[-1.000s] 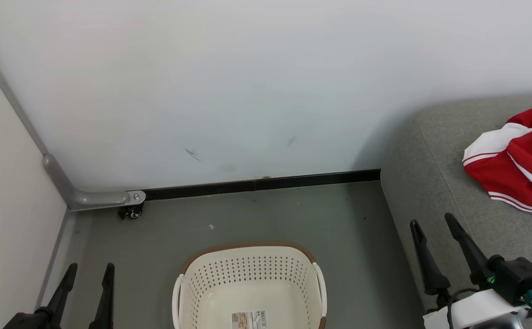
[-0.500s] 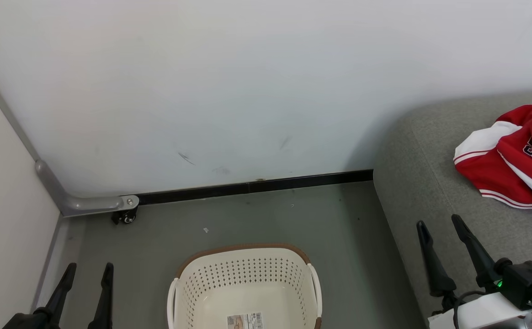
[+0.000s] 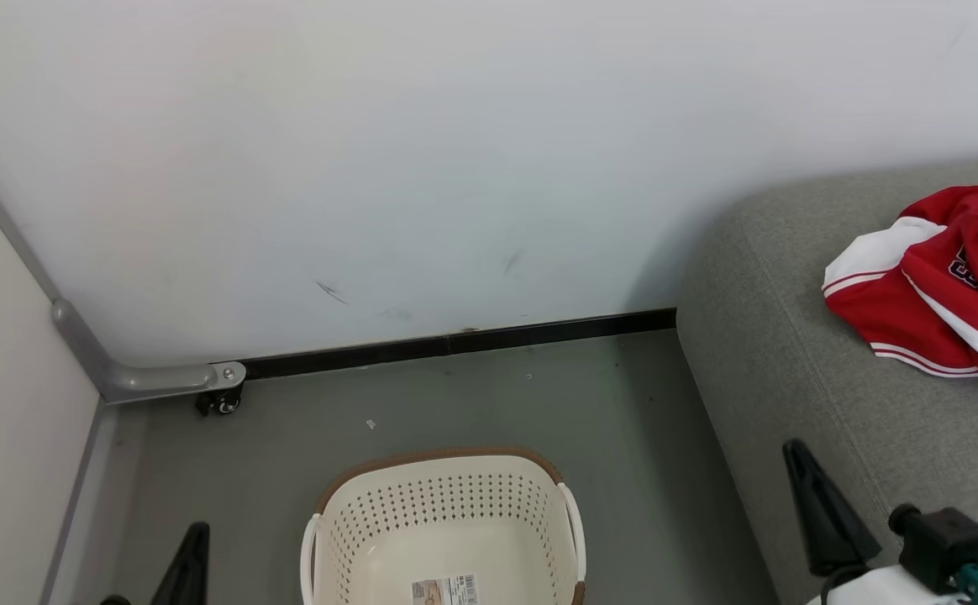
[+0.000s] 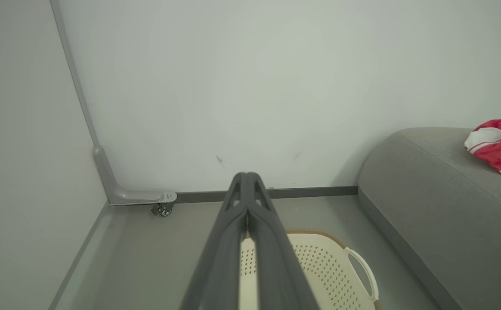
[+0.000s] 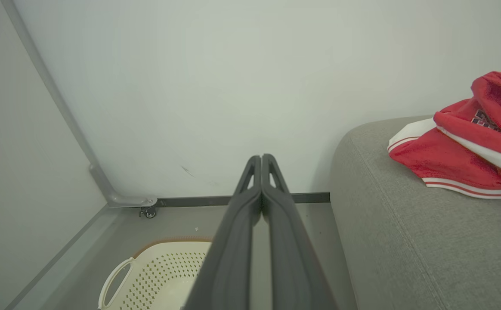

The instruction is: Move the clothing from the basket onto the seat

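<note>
Left gripper [image 4: 247, 175]: fingers together, holding nothing. Laundry basket [image 3: 443, 460], on the floor [image 3: 472, 395]: the visible interior holds a label [image 3: 445, 590] and no garments. Right gripper [image 5: 261, 157]: fingers together, empty. Red clothing [image 3: 926, 319] lies on the grey seat [image 3: 791, 361]. Transfer appears incomplete.

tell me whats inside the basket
The basket holds no fabric in the part that shows, just a printed label on its floor. Its near end is cut off by the picture's edge. The clothing lies on the seat.
</note>
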Robot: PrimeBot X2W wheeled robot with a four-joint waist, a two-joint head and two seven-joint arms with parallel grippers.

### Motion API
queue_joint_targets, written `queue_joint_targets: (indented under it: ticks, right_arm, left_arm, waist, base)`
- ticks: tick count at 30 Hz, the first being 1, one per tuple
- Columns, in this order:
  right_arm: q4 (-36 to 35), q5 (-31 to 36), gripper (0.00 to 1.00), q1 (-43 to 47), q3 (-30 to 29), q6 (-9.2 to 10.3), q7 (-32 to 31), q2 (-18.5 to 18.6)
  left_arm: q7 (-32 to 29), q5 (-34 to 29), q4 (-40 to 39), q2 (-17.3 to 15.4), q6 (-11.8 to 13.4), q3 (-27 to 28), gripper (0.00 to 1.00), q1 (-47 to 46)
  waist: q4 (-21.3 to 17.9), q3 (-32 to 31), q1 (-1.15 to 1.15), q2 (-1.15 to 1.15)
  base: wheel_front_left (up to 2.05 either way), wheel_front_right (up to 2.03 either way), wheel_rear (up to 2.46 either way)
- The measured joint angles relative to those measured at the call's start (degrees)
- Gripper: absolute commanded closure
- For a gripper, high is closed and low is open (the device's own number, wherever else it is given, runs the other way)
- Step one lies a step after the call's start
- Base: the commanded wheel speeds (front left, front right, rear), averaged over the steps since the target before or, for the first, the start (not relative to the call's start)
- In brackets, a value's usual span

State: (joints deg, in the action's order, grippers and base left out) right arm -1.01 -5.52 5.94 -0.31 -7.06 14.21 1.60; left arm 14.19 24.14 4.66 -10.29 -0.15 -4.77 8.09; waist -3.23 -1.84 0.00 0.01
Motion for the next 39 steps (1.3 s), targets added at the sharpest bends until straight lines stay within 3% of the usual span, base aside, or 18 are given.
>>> queue_joint_targets:
  ticks: [7, 24, 39]
  right_arm:
    - [1.34, -1.35, 1.00, 1.37, 1.04, 0.00, -0.08, -0.25]
    - [0.09, -15.27, 1.00, 2.63, 1.75, 0.00, -0.42, -0.25]
    - [1.85, -26.99, 1.00, 2.01, 0.91, 0.00, -2.98, 0.44]
  left_arm:
    - [-0.37, 1.54, 1.76, 1.35, -0.07, -0.30, 1.00, 0.80]
    - [-3.61, 12.16, 2.92, 2.44, -1.03, 0.99, 1.00, 0.05]
    - [-6.33, 20.11, 3.86, 3.07, -1.60, 2.32, 1.00, -1.49]
  waist:
    - [-0.01, 0.03, 0.00, 0.00]
    - [0.41, 0.33, 0.03, 0.00]
    - [1.04, 0.29, 0.55, 0.00]
  base:
    - [0.00, 0.00, 0.00]
    - [0.00, 0.00, 0.00]
    - [0.00, 0.00, 0.00]
